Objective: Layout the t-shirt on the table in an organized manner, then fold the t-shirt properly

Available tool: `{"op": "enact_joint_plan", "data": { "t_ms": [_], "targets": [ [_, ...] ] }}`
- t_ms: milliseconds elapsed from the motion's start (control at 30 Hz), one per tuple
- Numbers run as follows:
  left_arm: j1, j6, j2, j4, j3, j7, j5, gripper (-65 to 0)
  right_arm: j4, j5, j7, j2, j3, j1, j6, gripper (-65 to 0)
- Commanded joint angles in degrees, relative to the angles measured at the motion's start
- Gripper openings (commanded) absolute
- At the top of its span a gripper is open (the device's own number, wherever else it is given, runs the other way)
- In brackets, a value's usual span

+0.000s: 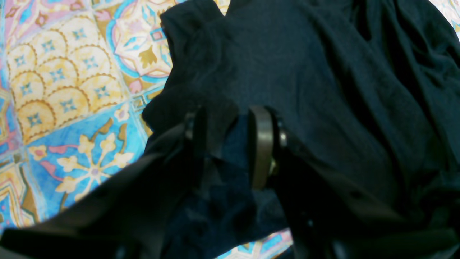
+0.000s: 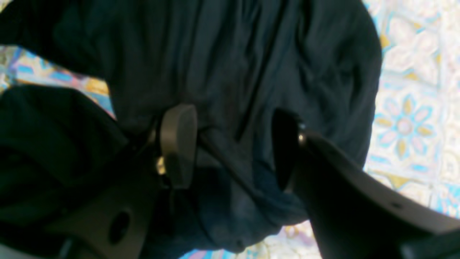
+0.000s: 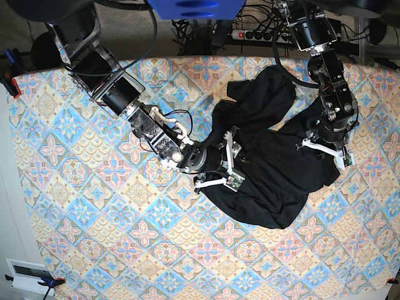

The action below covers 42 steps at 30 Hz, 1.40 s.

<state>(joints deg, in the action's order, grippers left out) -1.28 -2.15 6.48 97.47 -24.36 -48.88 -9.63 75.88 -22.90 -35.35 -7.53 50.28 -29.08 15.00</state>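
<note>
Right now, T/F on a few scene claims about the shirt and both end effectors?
1. The shirt is laid flat and smooth. False: it is bunched and wrinkled.
2. The right end effector has its jaws apart over the shirt. True.
3. The shirt is white. False: it is black.
4. The left end effector is above the shirt, nothing between its jaws. True.
5. The table has a patterned cloth. True.

Even, bright lighting is seen from above; both wrist views are slightly soft, with fabric folds still visible.
</note>
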Motion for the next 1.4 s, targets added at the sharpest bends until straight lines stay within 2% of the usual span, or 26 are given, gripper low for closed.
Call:
{"op": "enact_joint_plan", "data": {
  "t_ms": [0,233,467,600,667,767,833,967,1100,1167,1300,1367],
  "targets": [
    [0.80,-0.09,0.33,0.86,-0.04,1.10,-0.35,-45.6,1.71,-0.53,1.29,0.45,-0.30,-1.47,-0.02,-32.4],
    [0.71,-0.09,0.33,0.77,-0.04,1.10,-0.35,-45.6,1.62,-0.62,1.29,2.91,5.59,-1.47,-0.02,-32.4],
    [0.71,-0.09,0.33,0.77,-0.04,1.10,-0.35,-45.6,-6.82,-0.18,1.46,7.40,7.78,-1.47,-0.02,-32.4],
    [0.71,-0.18,0.33,0.77,-0.04,1.10,-1.67,-45.6,-8.14,-0.18,1.55,7.66,7.70,-1.47,-0.02,-32.4],
    [0.71,-0.18,0.51,0.77,-0.04,1.10,-3.43,-45.6,-7.79,-0.18,1.29,7.22,7.52,-1.47,-0.02,-32.4],
    [0.71,-0.18,0.60,0.77,-0.04,1.10,-4.57,-45.6,-6.47,-0.18,1.20,4.32,7.43,-1.47,-0.02,-33.2],
    [0.71,-0.18,0.51,0.77,-0.04,1.10,-4.57,-45.6,-4.54,-0.18,1.20,2.47,7.34,-1.47,-0.02,-36.1],
    [0.71,-0.18,0.42,0.77,-0.04,1.10,-4.57,-45.6,-2.43,-0.18,1.20,-0.69,7.34,-1.47,-0.02,-45.4],
    [0.71,-0.18,0.42,0.77,-0.04,1.19,-4.66,-45.6,-1.37,-0.18,1.20,-2.54,6.47,0.55,-0.02,-58.5],
    [0.71,-0.18,0.42,0.77,-0.04,1.19,-4.66,-45.6,1.00,-0.18,1.20,-2.54,2.33,2.84,-0.02,-65.0],
    [0.71,-0.18,0.42,0.68,-0.04,1.19,-4.66,-45.6,7.24,-0.18,1.11,-3.77,-6.90,9.08,-0.02,-65.0],
    [0.71,-0.18,0.51,-0.02,-0.04,1.28,-4.66,-45.6,10.32,-0.27,1.11,-5.53,-10.68,11.19,-0.02,-65.0]
  ]
}}
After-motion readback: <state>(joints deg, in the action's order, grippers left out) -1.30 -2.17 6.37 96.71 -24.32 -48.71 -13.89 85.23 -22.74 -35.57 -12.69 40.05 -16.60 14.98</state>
